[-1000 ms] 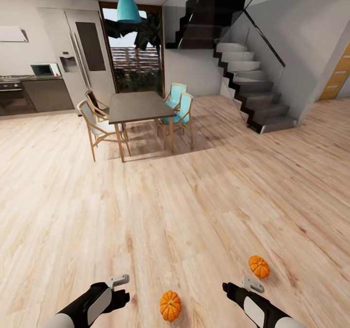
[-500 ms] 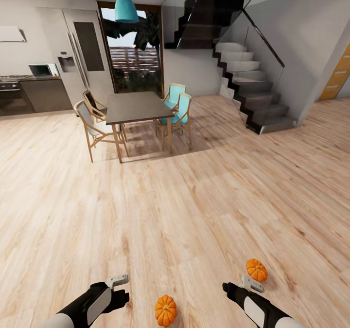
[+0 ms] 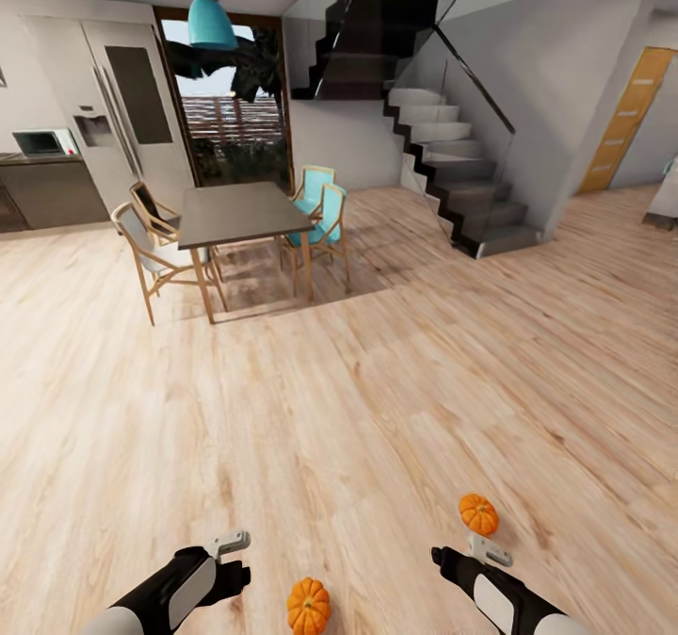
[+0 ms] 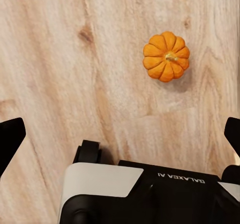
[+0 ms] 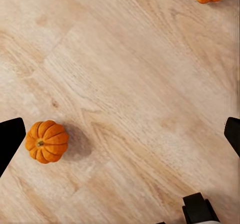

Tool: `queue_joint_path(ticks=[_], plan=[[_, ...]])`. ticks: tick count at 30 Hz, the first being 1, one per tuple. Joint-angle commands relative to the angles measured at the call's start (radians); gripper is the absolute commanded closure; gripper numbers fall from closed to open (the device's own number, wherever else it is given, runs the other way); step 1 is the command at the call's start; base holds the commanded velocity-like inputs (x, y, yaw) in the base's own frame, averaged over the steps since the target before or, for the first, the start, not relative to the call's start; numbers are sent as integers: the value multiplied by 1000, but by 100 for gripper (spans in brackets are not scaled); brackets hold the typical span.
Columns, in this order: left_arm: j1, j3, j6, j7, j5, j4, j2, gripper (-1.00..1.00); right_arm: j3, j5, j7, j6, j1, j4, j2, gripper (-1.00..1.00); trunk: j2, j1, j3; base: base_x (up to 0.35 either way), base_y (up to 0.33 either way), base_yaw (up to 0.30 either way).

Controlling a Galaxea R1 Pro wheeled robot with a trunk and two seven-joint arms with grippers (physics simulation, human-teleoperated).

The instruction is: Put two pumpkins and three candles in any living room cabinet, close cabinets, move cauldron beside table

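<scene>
Pumpkins: one (image 3: 308,605) between both arms, other (image 3: 478,513) just ahead of right gripper (image 3: 491,551).
Grippers: left gripper (image 3: 229,543) and right both spread, empty.

You've got two pumpkins on the floor (image 3: 377,409) right by your arms. One pumpkin (image 3: 308,606) sits between the left gripper (image 3: 229,544) and right gripper (image 3: 490,551), closer in to you. The other pumpkin (image 3: 478,513) is just ahead of the right gripper. Way further out on the left there's a dining table (image 3: 235,211) with chairs on both sides, and the staircase (image 3: 452,173) stands off to its right, behind it.
</scene>
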Motion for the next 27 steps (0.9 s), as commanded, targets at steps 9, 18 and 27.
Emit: queue_joint_path(ticks=[9, 18, 27], plan=[[0, -8, -7, 9, 11, -3, 1, -100, 8, -7, -3, 4, 0, -2, 1, -100, -1, 0, 7, 0, -5, -243], [0, -8, -18, 9, 11, -3, 1, -100, 8, -7, -3, 4, 0, -2, 1, -100, -1, 0, 14, 0, -48, -248], [0, -9, -20, 9, 11, -3, 0, -100, 8, -7, -3, 4, 0, -2, 1, -100, -1, 0, 21, 0, -5, -253]])
